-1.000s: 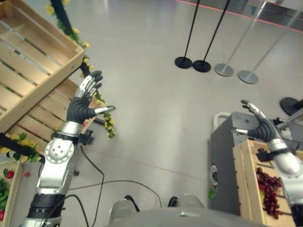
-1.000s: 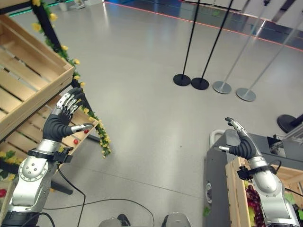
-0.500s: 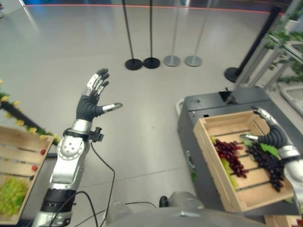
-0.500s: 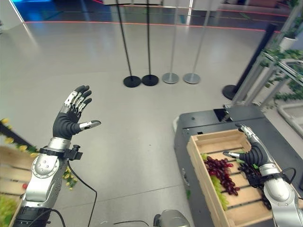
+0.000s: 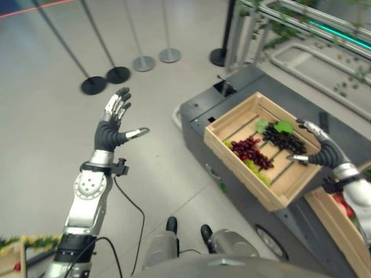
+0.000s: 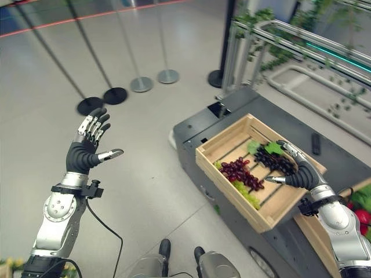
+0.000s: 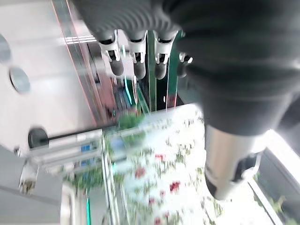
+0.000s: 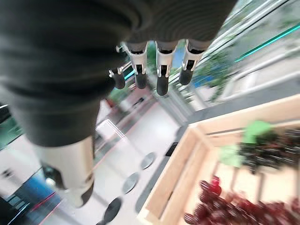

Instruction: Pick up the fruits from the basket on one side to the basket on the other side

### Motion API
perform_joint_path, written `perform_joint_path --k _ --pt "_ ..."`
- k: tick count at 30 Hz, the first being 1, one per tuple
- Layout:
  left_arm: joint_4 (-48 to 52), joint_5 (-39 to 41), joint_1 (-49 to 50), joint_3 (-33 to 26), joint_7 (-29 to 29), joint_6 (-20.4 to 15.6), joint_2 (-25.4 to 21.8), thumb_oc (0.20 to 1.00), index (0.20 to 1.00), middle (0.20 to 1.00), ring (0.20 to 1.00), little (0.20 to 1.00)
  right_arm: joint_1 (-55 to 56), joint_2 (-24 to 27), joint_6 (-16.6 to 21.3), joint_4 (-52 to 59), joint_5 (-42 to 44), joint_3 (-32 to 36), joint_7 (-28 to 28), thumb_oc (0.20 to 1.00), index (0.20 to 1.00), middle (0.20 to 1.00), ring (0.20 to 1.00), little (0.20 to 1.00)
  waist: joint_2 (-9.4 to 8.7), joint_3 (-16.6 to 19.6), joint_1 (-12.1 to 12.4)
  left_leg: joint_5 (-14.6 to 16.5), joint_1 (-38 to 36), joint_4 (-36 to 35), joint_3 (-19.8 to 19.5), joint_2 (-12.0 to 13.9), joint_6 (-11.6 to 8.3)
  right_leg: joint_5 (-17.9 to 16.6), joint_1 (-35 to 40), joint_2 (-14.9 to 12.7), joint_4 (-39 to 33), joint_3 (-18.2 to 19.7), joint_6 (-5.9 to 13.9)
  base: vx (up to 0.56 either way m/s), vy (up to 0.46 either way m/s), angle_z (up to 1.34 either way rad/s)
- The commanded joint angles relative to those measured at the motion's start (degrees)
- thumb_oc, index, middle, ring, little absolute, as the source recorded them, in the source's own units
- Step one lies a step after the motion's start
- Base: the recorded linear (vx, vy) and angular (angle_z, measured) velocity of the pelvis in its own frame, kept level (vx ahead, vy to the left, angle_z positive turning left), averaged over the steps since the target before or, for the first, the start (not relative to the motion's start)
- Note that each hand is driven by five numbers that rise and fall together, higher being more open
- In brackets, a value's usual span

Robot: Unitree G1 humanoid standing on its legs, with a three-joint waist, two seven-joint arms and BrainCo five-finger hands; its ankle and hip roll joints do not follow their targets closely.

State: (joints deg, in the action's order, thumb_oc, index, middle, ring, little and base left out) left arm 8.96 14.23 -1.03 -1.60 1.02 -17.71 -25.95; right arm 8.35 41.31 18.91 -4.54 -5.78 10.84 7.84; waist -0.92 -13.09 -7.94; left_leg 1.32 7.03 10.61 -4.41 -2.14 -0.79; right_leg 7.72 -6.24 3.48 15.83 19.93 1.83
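Left hand (image 5: 111, 128): raised over the grey floor (image 6: 139, 168), well apart from the fruit; fingers straight and spread, thumb out to the side; nothing held. Confirmed in the left wrist view, fingers (image 7: 136, 65) extended with nothing between them and the thumb.

Right hand (image 6: 301, 171): poised above the right end of the wooden crate (image 5: 223, 152); fingers extended and relaxed, thumb apart; nothing gripped. The fingertips do not touch the fruit. Right wrist view: fingers (image 8: 161, 77) straight, crate and grapes visible beyond them.

Wooden crate: slatted, resting on a dark grey cart (image 5: 200, 113). Contents:
- dark purple grapes (image 5: 282, 141) with green leaves (image 5: 283, 126), at the far right of the crate, just beside the right hand;
- red grapes (image 6: 239, 172) in the middle;
- green grapes (image 6: 247, 197) at the near edge, touching the red bunch.

Second wooden crate (image 5: 333, 223) at lower right, on the cart, holding red fruit (image 6: 363, 216) and something green.

Stanchion bases (image 6: 115, 95), 4 in a row on the floor beyond the left hand. Metal railing with green foliage (image 6: 301, 40) behind the cart.

No legible labels or writing on any item.
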Motion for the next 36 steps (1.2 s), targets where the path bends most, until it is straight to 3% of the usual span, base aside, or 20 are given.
perform_joint_path --k 1,6,9,12,14,16,17,18,19,21,24,25,27,29,36 --pt "1.6 -1.6 -2.1 -1.8 -1.8 -4.1 -1.3 1.0 1.0 1.0 1.0 1.0 -6.0 0.3 1.9 0.9 3.4 -1.2 0.5 1.0 1.0 1.0 1.0 1.0 -0.8 2.9 1.7 4.1 1.5 4.6 2.6 1.9 -0.21 -0.7 3.5 -2.1 -1.6 1.5 5.42 -0.02 0.219 -0.59" --pt "1.8 -2.2 -2.7 -1.4 -2.2 -4.0 -1.2 1.0 1.0 1.0 1.0 1.0 -5.7 -0.8 1.4 1.2 2.6 -1.7 0.7 1.0 1.0 1.0 1.0 1.0 -0.93 2.8 0.3 7.4 0.5 6.6 7.5 1.2 1.75 -0.6 1.2 -4.2 0.7 3.5 8.4 -0.01 0.199 -0.6" --pt "1.7 -2.1 -2.7 -0.8 -1.9 -3.8 -0.9 1.0 1.0 1.0 1.0 1.0 -5.2 -1.4 1.1 1.8 2.2 -2.0 1.1 1.0 1.0 1.0 1.0 1.0 -1.06 2.6 -0.4 7.9 -0.3 6.5 10.2 1.1 2.38 -1.8 0.0 -5.0 1.1 4.5 9.79 -0.06 0.159 -0.6" --pt "1.9 -2.1 -2.8 -0.5 -1.8 -3.9 -0.7 1.0 1.0 1.0 1.0 1.0 -4.8 -1.9 1.0 2.1 2.3 -1.8 1.5 1.0 1.0 1.0 1.0 1.0 -1.35 2.1 -1.5 8.2 -1.1 5.2 13.3 1.0 2.67 -5.0 -1.8 -6.5 0.2 4.4 10.88 -0.12 0.136 -0.62" --pt "2.0 -2.4 -3.1 -0.4 -1.9 -3.8 -0.7 1.0 1.0 1.0 1.0 1.0 -5.1 -2.1 1.1 2.0 2.4 -1.9 1.5 1.0 1.0 1.0 1.0 1.0 -1.73 1.6 -1.7 8.2 -1.4 4.1 15.9 1.2 2.55 -7.9 -3.3 -7.8 -2.9 2.3 11.53 -0.2 0.077 -0.54" --pt "2.4 -2.3 -3.1 -0.7 -2.0 -3.8 -1.0 1.0 1.0 1.0 1.0 1.0 -5.7 -2.3 1.2 2.2 2.5 -2.1 1.3 1.0 1.0 1.0 1.0 1.0 -1.73 0.5 -0.9 7.7 -1.4 3.1 17.6 1.9 2.14 -10.1 -6.2 -9.3 -3.2 -3.7 11.23 -0.22 0.028 -1.01" --pt "2.5 -2.4 -3.1 -1.1 -2.1 -3.7 -1.2 1.0 1.0 1.0 1.0 1.0 -6.2 -2.5 1.1 2.3 2.5 -2.3 1.2 1.0 1.0 1.0 1.0 1.0 -1.14 -0.4 0.0 7.1 -1.5 2.5 18.1 2.7 1.95 -9.4 -8.1 -10.6 -0.9 -10.1 10.06 -0.23 0.059 -1.14" --pt "2.7 -2.6 -2.9 -1.4 -2.5 -3.4 -1.3 1.0 1.0 1.0 1.0 1.0 -7.0 -2.6 1.0 2.1 2.6 -3.0 1.1 1.0 1.0 1.0 1.0 1.0 -0.14 -1.2 1.7 6.5 -1.5 2.1 19.1 3.7 1.84 -7.1 -10.0 -13.2 3.3 -20.1 8.17 -0.2 0.086 -0.91" --pt "3.0 -2.8 -2.6 -1.9 -2.3 -3.1 -1.3 1.0 1.0 1.0 1.0 1.0 -7.2 -2.8 0.9 2.1 2.4 -3.4 1.2 1.0 1.0 1.0 1.0 1.0 0.35 -1.3 2.1 5.9 -1.2 1.8 19.0 3.9 1.95 -5.6 -9.9 -14.8 6.7 -24.7 7.14 -0.14 0.07 -0.57" --pt "3.7 -3.2 -1.9 -2.7 -1.9 -2.8 -1.5 1.0 1.0 1.0 1.0 1.0 -7.7 -2.9 0.5 2.0 1.8 -4.3 1.7 1.0 1.0 1.0 1.0 1.0 0.38 -0.9 2.2 5.4 -1.4 1.4 21.1 4.1 2.53 -2.9 -7.8 -14.1 12.9 -28.4 6.4 -0.06 0.017 -0.52" --pt "3.9 -3.2 -1.6 -2.9 -1.6 -2.7 -1.5 1.0 1.0 1.0 1.0 1.0 -8.3 -3.2 0.6 1.8 1.9 -5.1 2.2 1.0 1.0 1.0 1.0 1.0 -0.11 -0.2 3.0 5.8 -2.2 0.9 23.4 3.8 2.79 -2.0 -5.6 -13.0 12.6 -30.0 6.08 -0.01 -0.071 -0.45" --pt "3.9 -3.4 -0.4 -3.8 -1.6 -2.8 -0.9 1.0 1.0 1.0 1.0 1.0 -8.5 -3.1 0.7 1.7 1.4 -5.8 2.4 1.0 1.0 1.0 1.0 1.0 -0.23 1.0 3.8 5.7 -3.3 -0.2 24.9 3.6 2.2 -1.9 -2.2 -12.8 3.3 -30.6 5.86 0.05 -0.174 -0.75" --pt "3.3 -3.2 -0.2 -3.8 -1.9 -2.7 -0.2 1.0 1.0 1.0 1.0 1.0 -8.5 -2.9 0.6 1.7 1.4 -6.4 2.5 1.0 1.0 1.0 1.0 1.0 0.32 1.4 3.5 5.0 -3.7 -0.6 25.4 4.3 1.77 -2.7 -2.7 -10.4 1.7 -27.3 5.4 0.08 -0.2 -0.82" --pt "3.3 -2.8 0.1 -3.9 -1.9 -2.9 0.4 1.0 1.0 1.0 1.0 1.0 -8.0 -2.1 0.6 2.6 1.8 -6.3 3.1 1.0 1.0 1.0 1.0 1.0 0.86 1.8 3.3 4.7 -4.0 -0.9 26.0 5.2 0.97 -3.4 -1.7 -9.3 -2.1 -27.1 5.23 0.05 -0.166 -0.4" --pt "3.0 -2.5 -0.1 -2.5 -1.5 -2.5 1.0 1.0 1.0 1.0 1.0 1.0 -6.5 -1.2 0.8 3.8 3.8 -5.0 3.5 1.0 1.0 1.0 1.0 1.0 0.67 1.3 2.0 4.9 -4.2 4.6 25.1 9.0 -1.46 -3.1 0.6 -7.0 -3.0 -26.0 2.78 0.05 -0.165 -0.03"
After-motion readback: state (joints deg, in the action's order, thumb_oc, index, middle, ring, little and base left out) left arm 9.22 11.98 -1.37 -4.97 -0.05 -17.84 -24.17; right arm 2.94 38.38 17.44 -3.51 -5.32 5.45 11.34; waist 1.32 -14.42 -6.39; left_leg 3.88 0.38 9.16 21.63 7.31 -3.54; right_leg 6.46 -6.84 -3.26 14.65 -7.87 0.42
